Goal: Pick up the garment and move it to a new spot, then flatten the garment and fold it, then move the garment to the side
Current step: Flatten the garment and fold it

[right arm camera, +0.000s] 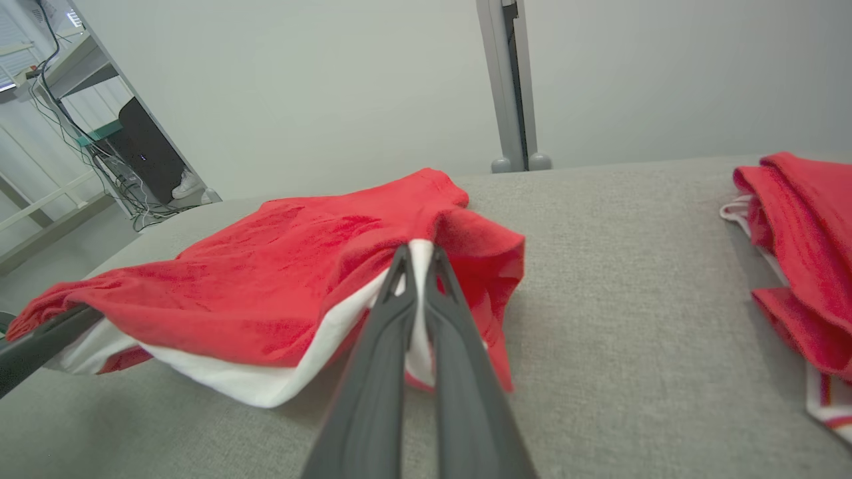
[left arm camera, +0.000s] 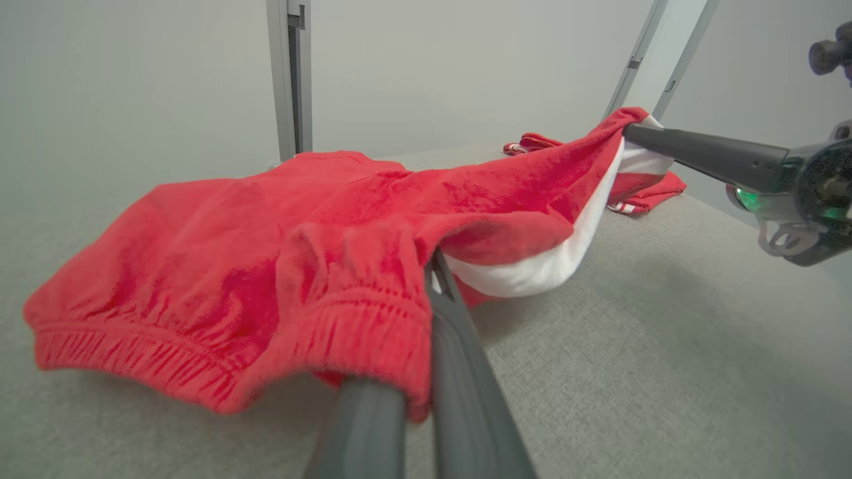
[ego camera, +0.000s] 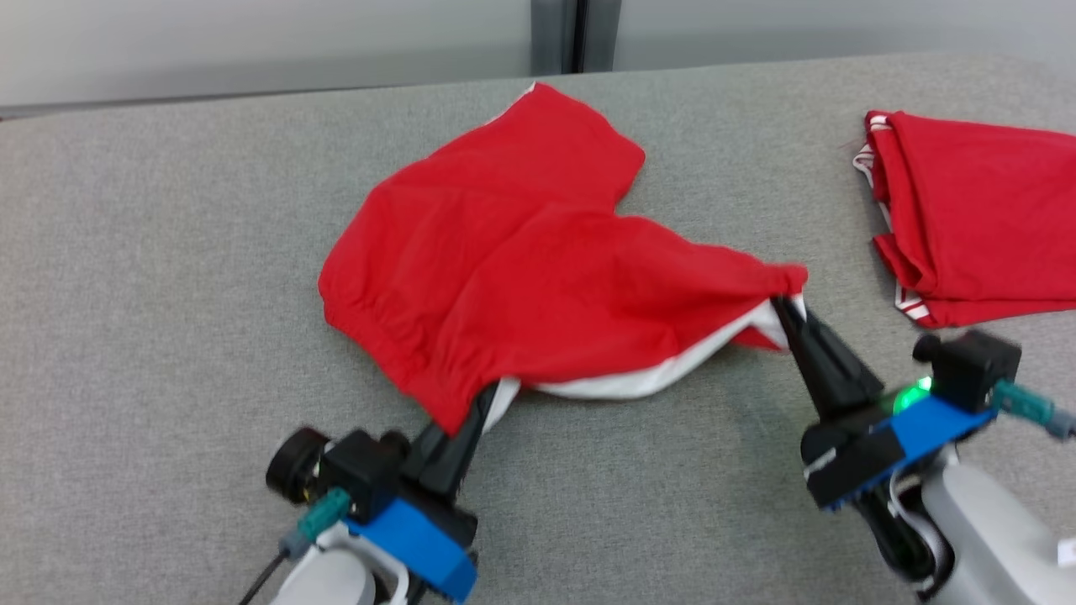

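The garment (ego camera: 521, 260) is a pair of red shorts with a white side stripe, spread on the grey table (ego camera: 168, 252). My left gripper (ego camera: 486, 402) is shut on the near waistband corner (left arm camera: 373, 319). My right gripper (ego camera: 786, 307) is shut on the corner to the right, where the white stripe (right arm camera: 421, 266) shows between its fingers. The near edge hangs lifted between the two grippers; the far part lies on the table. In the left wrist view my right gripper (left arm camera: 632, 130) pinches the raised far corner.
A second red garment (ego camera: 975, 227) with white-striped trim lies folded at the table's right side, close to my right arm. A grey post (ego camera: 576, 34) stands behind the table's far edge. Desks and cables (right arm camera: 100, 146) show off to the left.
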